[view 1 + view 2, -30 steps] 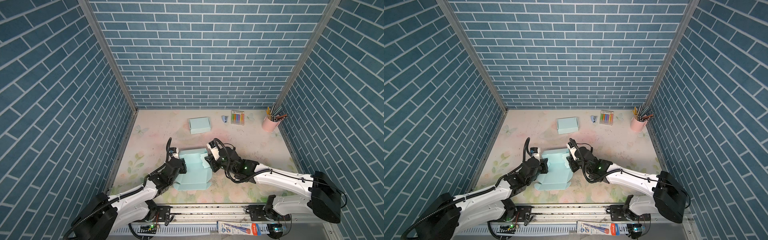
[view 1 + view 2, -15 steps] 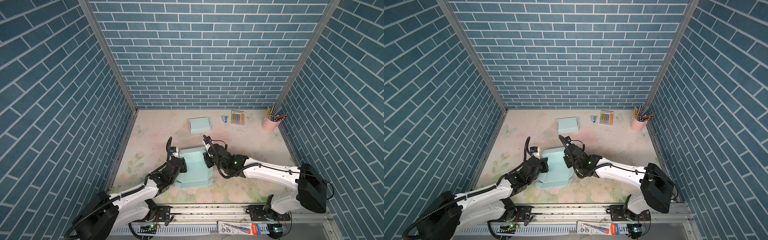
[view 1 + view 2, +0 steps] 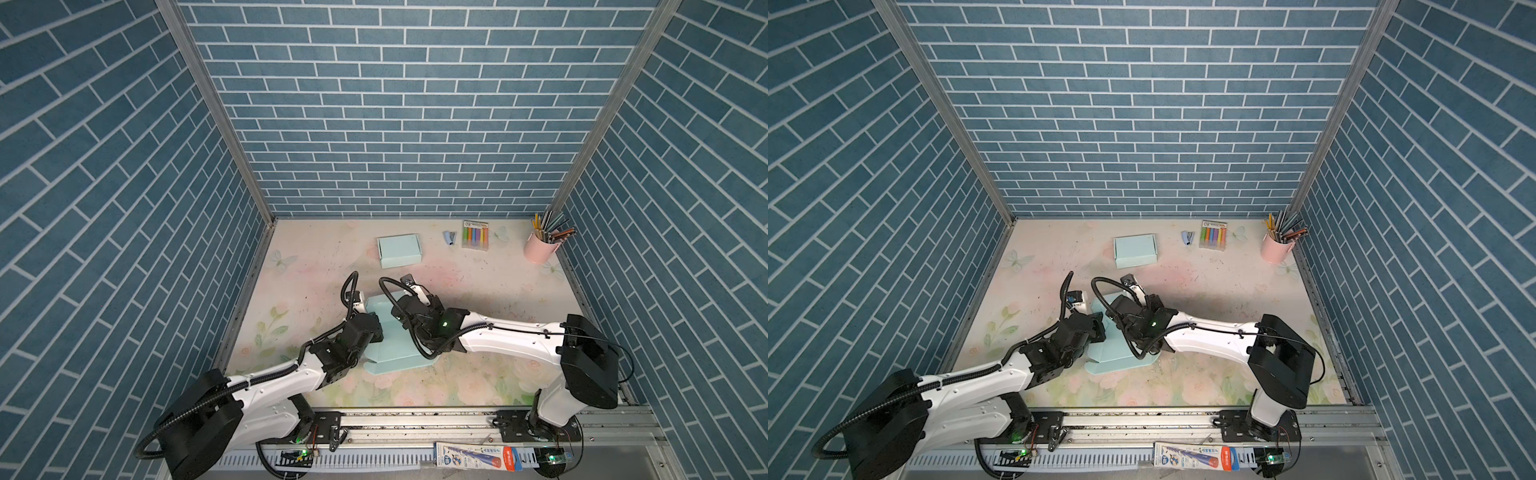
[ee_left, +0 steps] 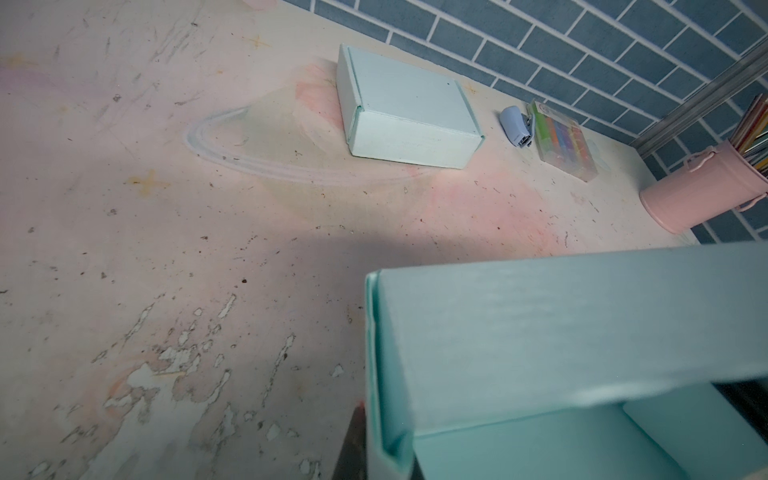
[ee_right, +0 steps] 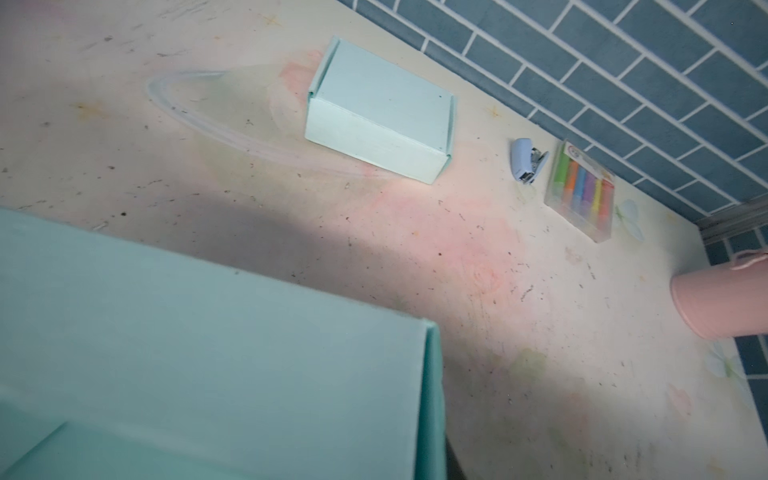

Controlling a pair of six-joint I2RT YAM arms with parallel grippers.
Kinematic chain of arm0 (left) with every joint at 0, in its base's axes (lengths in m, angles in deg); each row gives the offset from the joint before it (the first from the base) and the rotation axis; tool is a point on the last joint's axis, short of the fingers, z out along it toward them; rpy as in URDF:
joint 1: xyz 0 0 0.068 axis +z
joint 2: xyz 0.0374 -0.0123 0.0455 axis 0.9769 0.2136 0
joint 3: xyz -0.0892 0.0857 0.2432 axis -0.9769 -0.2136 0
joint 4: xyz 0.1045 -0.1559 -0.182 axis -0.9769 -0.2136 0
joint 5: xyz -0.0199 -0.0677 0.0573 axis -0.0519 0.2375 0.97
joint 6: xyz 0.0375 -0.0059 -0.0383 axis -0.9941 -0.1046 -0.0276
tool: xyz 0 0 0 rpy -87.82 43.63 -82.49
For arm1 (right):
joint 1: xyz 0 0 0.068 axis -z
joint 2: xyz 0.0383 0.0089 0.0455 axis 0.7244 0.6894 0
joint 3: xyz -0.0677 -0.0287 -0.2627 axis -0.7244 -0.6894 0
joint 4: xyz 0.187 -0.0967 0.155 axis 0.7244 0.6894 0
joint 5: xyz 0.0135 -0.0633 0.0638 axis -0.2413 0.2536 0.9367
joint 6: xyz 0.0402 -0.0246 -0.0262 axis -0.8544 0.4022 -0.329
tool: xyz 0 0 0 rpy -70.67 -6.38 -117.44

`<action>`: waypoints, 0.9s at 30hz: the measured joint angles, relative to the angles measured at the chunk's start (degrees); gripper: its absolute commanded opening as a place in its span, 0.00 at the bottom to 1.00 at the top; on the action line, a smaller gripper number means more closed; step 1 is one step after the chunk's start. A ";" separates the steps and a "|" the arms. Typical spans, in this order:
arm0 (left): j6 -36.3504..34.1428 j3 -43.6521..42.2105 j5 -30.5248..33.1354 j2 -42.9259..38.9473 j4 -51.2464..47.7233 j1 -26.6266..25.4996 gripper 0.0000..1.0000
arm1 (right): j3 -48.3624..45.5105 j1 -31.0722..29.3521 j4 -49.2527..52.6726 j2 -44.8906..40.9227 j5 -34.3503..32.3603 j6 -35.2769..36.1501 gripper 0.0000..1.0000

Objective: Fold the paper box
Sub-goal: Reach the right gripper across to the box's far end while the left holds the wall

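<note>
A robot test cell in a lab: brick-pattern wall panels (image 3: pixel 395 124) between aluminium posts (image 3: pixel 212 104) enclose a floral tabletop (image 3: pixel 498 291); a mounting rail (image 3: pixel 415 419) lies on the near side of the right gripper (image 3: pixel 411 286), a pink pencil cup (image 3: pixel 540 251) far beyond it.

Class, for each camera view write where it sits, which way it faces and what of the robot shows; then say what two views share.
Top views: high above the arm bases, facing down toward the back wall; left arm, right arm whole, at the open box.
Left wrist: low at the box's left side, facing back; a left-hand finger edge shows.
Right wrist: low at its right side, facing back; a right-hand finger edge shows.
Shared: both wrist views see closed box, stapler, markers, cup.
</note>
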 measured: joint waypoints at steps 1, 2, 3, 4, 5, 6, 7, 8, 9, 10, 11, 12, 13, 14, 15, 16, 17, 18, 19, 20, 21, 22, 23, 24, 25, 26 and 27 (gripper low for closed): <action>0.24 0.42 -0.04 0.26 0.04 -0.17 0.00 | 0.07 -0.04 0.02 0.00 -1.20 -0.52 0.09; 0.48 0.72 -0.13 0.44 0.07 -0.33 0.00 | 0.13 -0.04 0.00 0.00 -2.27 -1.31 0.06; 0.79 1.01 -0.20 0.66 0.11 -0.57 0.00 | 0.39 -0.04 0.04 0.02 -3.39 -2.08 0.04; 1.11 1.20 -0.11 0.76 0.26 -0.81 0.00 | 0.83 -0.04 0.44 0.15 -4.37 -2.43 0.02; 1.36 1.38 -0.04 0.79 0.52 -0.96 0.00 | 1.22 -0.13 0.83 0.39 -5.29 -2.56 0.02; 1.55 1.51 0.09 0.79 0.63 -1.07 0.00 | 1.75 -0.26 1.25 0.87 -6.38 -2.73 0.02; 1.75 1.53 0.17 0.83 0.72 -1.14 0.00 | 2.38 -0.46 1.86 1.53 -7.41 -2.95 0.04; 1.90 1.53 0.35 0.90 0.70 -1.25 0.00 | 2.99 -0.66 2.40 2.23 -8.22 -3.23 0.07; 2.10 1.53 0.55 1.01 0.66 -1.29 0.00 | 3.87 -0.92 3.28 3.23 -9.33 -3.96 0.11; 2.34 1.53 0.74 1.18 0.57 -1.31 0.00 | 4.70 -1.18 4.20 4.22 -10.32 -4.63 0.15; 2.43 1.53 0.96 1.29 0.55 -1.36 0.00 | 5.25 -1.40 4.96 4.90 -11.13 -4.90 0.18; 2.38 1.53 1.09 1.33 0.50 -1.40 0.00 | 5.49 -1.62 5.97 5.55 -12.24 -4.87 0.20; 2.25 1.53 1.03 1.33 0.42 -1.55 0.00 | 5.46 -1.79 6.88 5.97 -13.05 -4.87 0.20; 2.25 1.53 0.85 1.33 0.00 -1.68 0.00 | 5.38 -1.81 7.21 6.03 -13.20 -4.83 0.20; 2.27 1.53 0.74 1.33 0.00 -1.86 0.00 | 5.38 -1.81 7.43 6.01 -13.42 -4.68 0.20; 2.29 1.53 0.74 1.31 0.11 -1.92 0.00 | 5.35 -1.84 7.52 5.88 -13.73 -4.68 0.19; 2.29 1.53 0.74 1.29 0.20 -1.99 0.00 | 5.31 -1.86 7.54 5.77 -13.88 -4.66 0.17; 2.32 1.53 0.68 1.27 0.26 -2.05 0.00 | 5.20 -1.88 7.48 5.66 -13.94 -4.61 0.14; 2.38 1.53 0.63 1.25 0.33 -2.14 0.00 | 5.05 -1.92 7.19 5.55 -13.97 -5.01 0.09; 2.60 1.53 0.50 1.25 0.35 -2.19 0.00 | 4.92 -2.01 6.73 5.42 -13.99 -5.75 0.06; 3.04 1.53 0.57 1.25 0.22 -2.16 0.00 | 4.81 -2.21 6.34 5.22 -13.99 -6.54 0.01; 3.26 1.51 0.83 1.25 0.20 -2.14 0.00 | 4.79 -2.36 5.79 4.98 -14.01 -7.02 0.00; 3.28 1.53 0.92 1.20 0.42 -2.12 0.00 | 4.76 -2.45 5.53 4.76 -14.10 -7.06 0.00; 3.37 1.53 0.96 1.16 0.50 -2.25 0.00 | 4.68 -2.47 5.53 4.68 -14.19 -6.95 0.00; 3.41 1.53 1.01 1.16 0.50 -2.32 0.00 | 4.66 -2.47 5.51 4.68 -14.29 -6.99 0.00; 3.43 1.53 1.03 1.16 0.50 -2.32 0.00 | 4.63 -2.49 5.44 4.68 -14.34 -6.99 0.00; 3.43 1.53 1.11 1.16 0.50 -2.36 0.00 | 4.61 -2.56 5.42 4.68 -14.49 -6.99 0.00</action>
